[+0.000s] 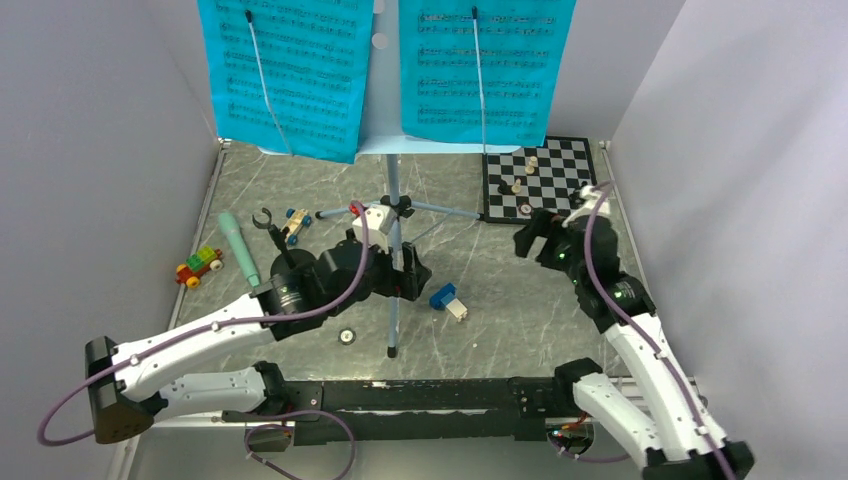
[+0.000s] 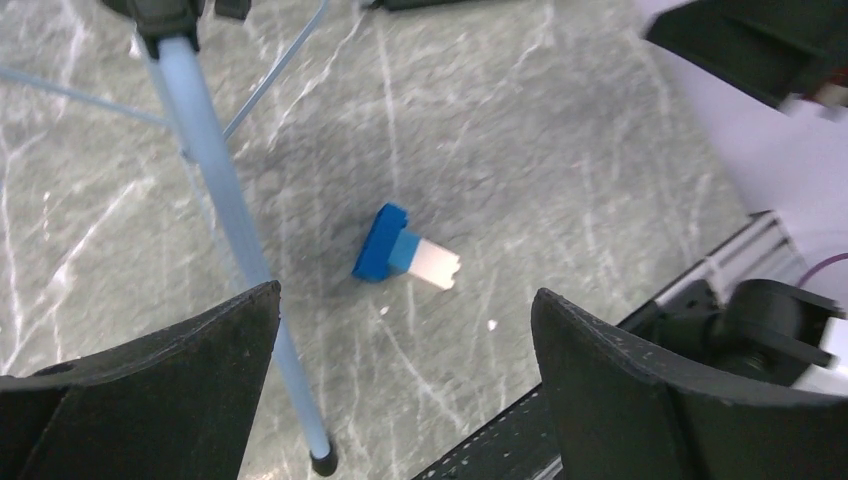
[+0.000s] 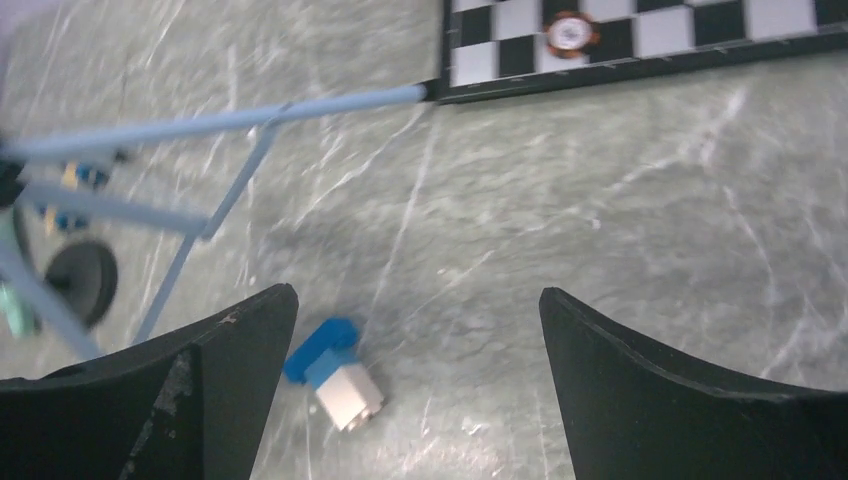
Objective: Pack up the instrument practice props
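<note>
You seem to be at the music stand (image 1: 392, 185) step. Left fingers (image 2: 150, 390) and right fingers (image 3: 180, 400) gape empty; next, close left around its pole.

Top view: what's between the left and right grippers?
Only the blue-white block, lying on the table between left gripper and right gripper; both wrist views show it too.

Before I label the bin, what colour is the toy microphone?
The toy microphone is mint green, clearest in the top external view.
</note>
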